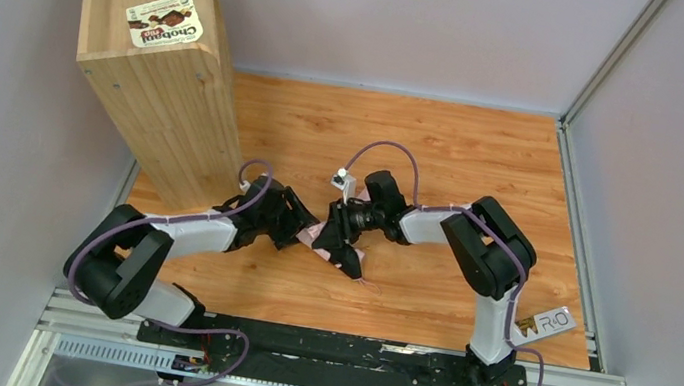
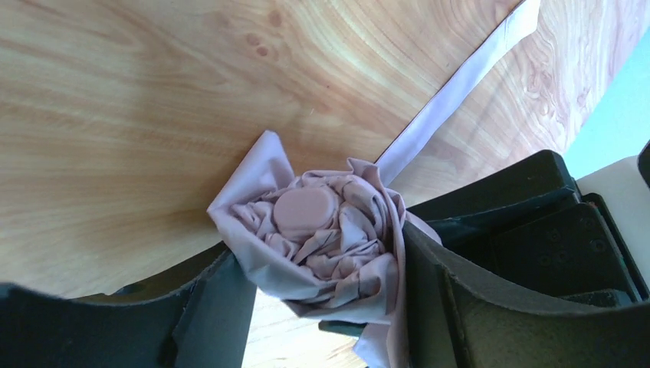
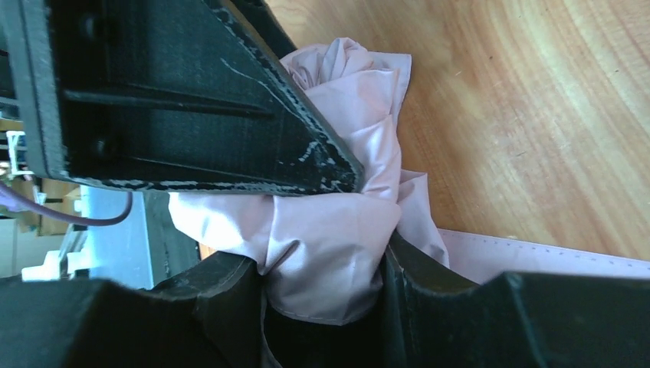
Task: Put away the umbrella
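Two claws met at the umbrella (image 2: 322, 245), bundled on the table (image 2: 115, 115) between the arms: the right gripper (image 3: 322, 268) clenched its fabric, the left gripper (image 2: 318, 261) straddled it, hold unclear, so the strap (image 2: 460, 84) would best be wound snugly.

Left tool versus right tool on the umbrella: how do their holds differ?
The left tool stands wide astride the umbrella at its capped end, fabric brushing its fingers; right tool is narrower, pinching a bunched fold. The left tool faces the bundle end-on; right tool meets its side. Whether the left squeezes, I cannot tell. Shared: both work the same bundle over the table.
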Controlling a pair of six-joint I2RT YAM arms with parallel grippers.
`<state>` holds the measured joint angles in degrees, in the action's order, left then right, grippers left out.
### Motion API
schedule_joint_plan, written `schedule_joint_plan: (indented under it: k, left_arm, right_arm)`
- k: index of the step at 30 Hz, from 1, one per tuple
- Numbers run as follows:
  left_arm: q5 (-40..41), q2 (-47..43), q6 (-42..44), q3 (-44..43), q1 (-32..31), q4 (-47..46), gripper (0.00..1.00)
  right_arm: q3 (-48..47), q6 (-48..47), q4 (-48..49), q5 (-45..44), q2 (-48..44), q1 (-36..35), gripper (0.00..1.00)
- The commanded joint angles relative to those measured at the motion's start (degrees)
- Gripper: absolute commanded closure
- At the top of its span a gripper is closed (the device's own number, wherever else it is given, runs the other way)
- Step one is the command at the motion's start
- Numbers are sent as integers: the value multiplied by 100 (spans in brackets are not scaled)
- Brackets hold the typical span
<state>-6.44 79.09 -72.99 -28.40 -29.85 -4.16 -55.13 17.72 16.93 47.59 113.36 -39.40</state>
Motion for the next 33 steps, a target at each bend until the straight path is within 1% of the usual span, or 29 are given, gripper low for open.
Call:
schedule_joint_plan:
  k: [1,2,3,4,5,6,7,8,9,11,12,13,15,17,19,22,26,28,31,33]
  left_arm:
    - [-208,589,198,159,-197,295,37]
    - [-287,642,137,177,-188,128,41]
    - [-297,739,101,203,-206,74,47]
    - [-314,835,40,238,-215,-40,60]
    - [-314,880,-13,256,-215,-58,67]
    - [-323,906,-39,300,-223,-84,78]
    - [-332,915,-66,309,-215,-102,85]
    - [-314,898,-57,309,-215,-24,98]
    - [-280,880,-31,300,-215,186,100]
    - [-305,828,-57,265,-215,389,100]
    - [-306,819,-75,230,-215,564,100]
    - [-297,793,-101,204,-215,818,100]
    - [-262,766,-119,81,-223,1205,100]
    - [-244,731,-136,19,-215,1417,100]
    - [-235,713,-180,-33,-215,1567,100]
    - [-253,748,-224,-165,-215,1822,100]
    - [-174,775,-320,-368,-215,2419,100]
    - [-147,766,-373,-429,-215,2534,100]
    - [-130,818,-453,-473,-215,2675,100]
    - [-147,880,-514,-508,-215,2763,100]
  right_arm:
    - [64,144,-999,39,538,37,100]
    - [29,145,-1007,74,573,46,100]
    - [20,162,-1016,118,590,37,100]
    - [3,188,-1007,162,599,37,100]
    - [3,188,-1016,180,599,46,100]
    - [3,188,-1025,171,591,37,100]
    - [3,162,-1094,137,573,37,100]
    - [-32,127,-1226,23,556,37,100]
    - [-50,75,-1384,-65,512,37,100]
    - [-68,39,-1621,-372,337,37,99]
    - [-94,30,-1840,-539,257,37,90]
    - [-111,4,-1999,-723,152,37,73]
    - [-86,-5,-2263,-1188,-216,37,49]
    - [55,4,-2282,-1480,-699,29,35]
    - [169,-66,-2308,-1883,-1200,-41,24]
    - [257,-391,-2466,-2797,-1825,-296,16]
    - [328,-786,-2528,-4088,-2239,-927,13]
    - [284,-892,-2484,-4660,-2266,-1323,12]
    - [118,-1006,-2475,-5504,-2073,-1947,12]
    - [21,-1059,-2414,-5699,-1880,-2211,12]
